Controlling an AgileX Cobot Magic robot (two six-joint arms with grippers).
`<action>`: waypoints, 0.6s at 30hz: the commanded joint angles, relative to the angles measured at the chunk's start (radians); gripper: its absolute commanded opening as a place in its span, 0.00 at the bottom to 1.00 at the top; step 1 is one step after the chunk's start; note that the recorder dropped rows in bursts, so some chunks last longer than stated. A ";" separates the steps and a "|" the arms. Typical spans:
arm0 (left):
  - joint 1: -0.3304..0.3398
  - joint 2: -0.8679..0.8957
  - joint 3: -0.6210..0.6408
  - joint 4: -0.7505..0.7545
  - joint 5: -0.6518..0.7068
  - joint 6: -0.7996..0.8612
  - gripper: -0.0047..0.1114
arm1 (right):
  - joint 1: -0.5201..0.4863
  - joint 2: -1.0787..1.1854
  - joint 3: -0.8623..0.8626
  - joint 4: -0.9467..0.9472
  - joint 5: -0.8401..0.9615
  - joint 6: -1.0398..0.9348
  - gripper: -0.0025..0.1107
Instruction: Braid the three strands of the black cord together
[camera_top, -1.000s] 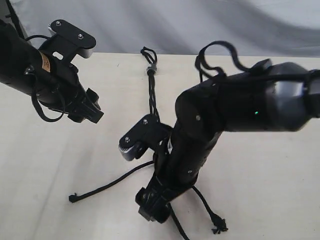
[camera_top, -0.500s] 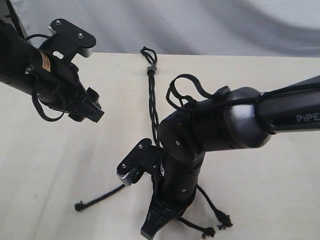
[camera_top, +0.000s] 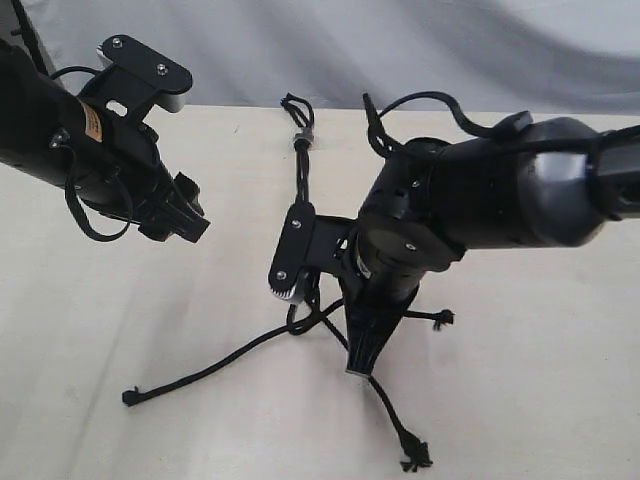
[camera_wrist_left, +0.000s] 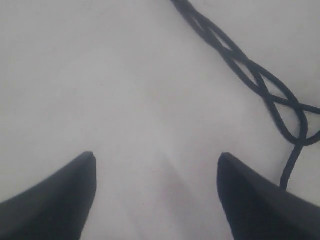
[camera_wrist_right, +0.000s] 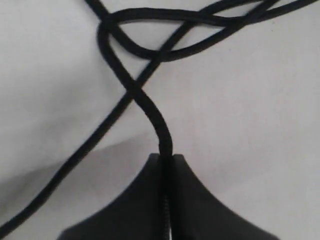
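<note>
- The right tool (camera_top: 360, 366) was clamped on one strand (camera_wrist_right: 159, 125); in its wrist view that strand ran straight into the seam between the closed fingers (camera_wrist_right: 200, 200); the tip pointed down at the desk (camera_top: 520, 380).
- Just ahead of that tool the held strand crossed a second one, then curled into a loose bend (camera_wrist_right: 125, 35) where the strands (camera_top: 318, 318) overlapped.
- From under the right tool's tip a strand ran on over the desk to a frayed end (camera_top: 412, 462).
- Another strand (camera_top: 200, 372) led from beside the right tool out toward the left tool's side; its end (camera_top: 130, 396) lay well apart from both tools.
- A third end (camera_top: 440, 318) lay just beside the right tool, on the side away from the left tool.
- The cord (camera_top: 303, 185) lay between the tools, nearer the right one; its plaited part ran from behind the right tool's wrist to a knot (camera_top: 301, 142) near the desk's far edge.
- The left tool (camera_top: 188, 222) stood partly open above the desk, apart from the cord; in its wrist view bare desk showed between the fingertips (camera_wrist_left: 60, 200); the plaited part lay beyond one fingertip, touching neither.
</note>
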 joint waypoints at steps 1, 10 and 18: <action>0.004 -0.008 0.006 -0.003 -0.009 -0.009 0.60 | -0.069 0.111 0.000 -0.018 -0.071 -0.008 0.04; 0.004 -0.008 0.006 -0.003 -0.009 -0.009 0.60 | 0.067 0.163 0.000 0.357 0.213 -0.348 0.04; 0.004 -0.008 0.006 -0.003 -0.009 -0.009 0.60 | 0.117 0.138 0.000 0.413 0.138 -0.507 0.04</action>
